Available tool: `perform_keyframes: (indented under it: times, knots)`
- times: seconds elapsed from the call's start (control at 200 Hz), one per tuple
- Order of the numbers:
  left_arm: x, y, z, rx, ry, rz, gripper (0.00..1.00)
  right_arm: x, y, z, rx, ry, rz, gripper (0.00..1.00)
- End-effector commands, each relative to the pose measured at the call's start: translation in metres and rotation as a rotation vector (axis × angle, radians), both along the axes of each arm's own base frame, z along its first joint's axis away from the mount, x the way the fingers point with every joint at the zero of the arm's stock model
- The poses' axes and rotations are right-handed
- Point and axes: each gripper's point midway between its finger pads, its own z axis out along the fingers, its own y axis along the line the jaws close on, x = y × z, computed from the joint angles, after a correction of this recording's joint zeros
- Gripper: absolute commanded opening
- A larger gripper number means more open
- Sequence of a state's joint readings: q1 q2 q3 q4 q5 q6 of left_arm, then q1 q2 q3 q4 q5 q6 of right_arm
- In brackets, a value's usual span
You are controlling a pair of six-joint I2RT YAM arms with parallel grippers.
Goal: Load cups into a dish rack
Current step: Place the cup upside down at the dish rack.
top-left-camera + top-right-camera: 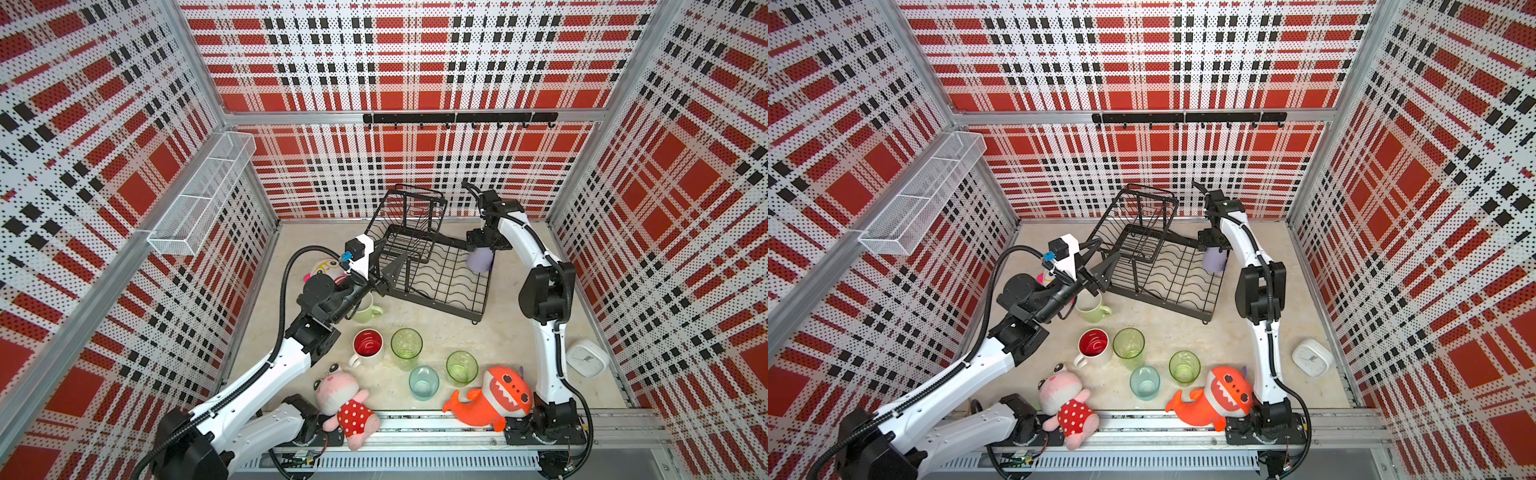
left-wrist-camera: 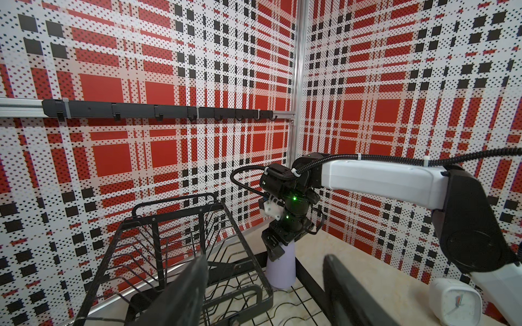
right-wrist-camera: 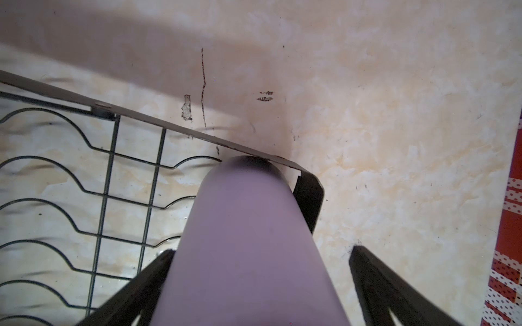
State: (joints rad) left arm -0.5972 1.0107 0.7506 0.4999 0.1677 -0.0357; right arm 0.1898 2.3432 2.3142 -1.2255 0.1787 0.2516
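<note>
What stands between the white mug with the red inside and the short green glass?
The tall green glass, upright, right beside the white mug; both top views show it.

the tumbler (image 1: pixel 478 262) stands in the rack's (image 1: pixel 440 286) far right corner; the clock (image 1: pixel 587 357) lies near right of the rack.

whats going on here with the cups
The right gripper has its jaws open around the lilac tumbler, which stands in a corner of the base of the dish rack. The left gripper is open at the rack's other side. The pale green mug, red-lined mug, tall green glass, short green glass and teal glass are on the table, not yet loaded.
</note>
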Motion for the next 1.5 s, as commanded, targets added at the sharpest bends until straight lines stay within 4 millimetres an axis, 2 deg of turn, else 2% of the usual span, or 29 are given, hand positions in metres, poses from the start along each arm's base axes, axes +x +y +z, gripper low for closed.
perform_keyframes:
  times: [0.0, 0.125, 0.301, 0.576, 0.732, 0.812, 0.977, 1.087, 1.223, 1.338, 1.493]
  knots:
    - [-0.006, 0.003, 0.01, -0.004, -0.03, 0.007, 0.68, -0.003, -0.001, 0.014, 0.0, -0.016, 0.006, 0.99]
    - [-0.007, 0.006, 0.012, 0.003, -0.032, 0.02, 0.69, -0.003, 0.0, 0.034, 0.015, -0.065, -0.002, 1.0]
    - [-0.007, 0.011, 0.012, 0.009, -0.028, 0.049, 0.71, -0.009, -0.001, 0.072, 0.045, -0.18, -0.008, 1.0]
    - [0.002, 0.024, 0.011, 0.009, 0.022, 0.135, 0.76, -0.028, 0.003, 0.133, 0.129, -0.381, -0.002, 1.0]
    - [0.015, 0.047, 0.004, -0.001, 0.092, 0.275, 0.81, -0.047, 0.007, 0.169, 0.198, -0.538, 0.024, 1.0]
    - [0.018, 0.057, -0.002, 0.012, 0.119, 0.332, 0.82, -0.062, 0.008, 0.195, 0.237, -0.661, 0.037, 1.0]
    - [0.027, 0.085, -0.018, 0.003, 0.197, 0.476, 0.82, -0.095, 0.008, 0.228, 0.288, -0.855, 0.09, 1.0]
    - [0.027, 0.096, -0.027, -0.002, 0.228, 0.516, 0.82, -0.12, 0.015, 0.238, 0.312, -0.978, 0.192, 1.0]
    - [0.026, 0.097, -0.04, 0.012, 0.255, 0.514, 0.83, -0.145, 0.015, 0.237, 0.316, -1.043, 0.235, 1.0]
    - [0.025, 0.096, -0.053, 0.031, 0.274, 0.507, 0.86, -0.154, 0.018, 0.218, 0.329, -0.978, 0.251, 1.0]
    - [0.024, 0.083, -0.071, 0.043, 0.304, 0.442, 0.87, -0.159, 0.014, 0.187, 0.335, -0.88, 0.208, 1.0]
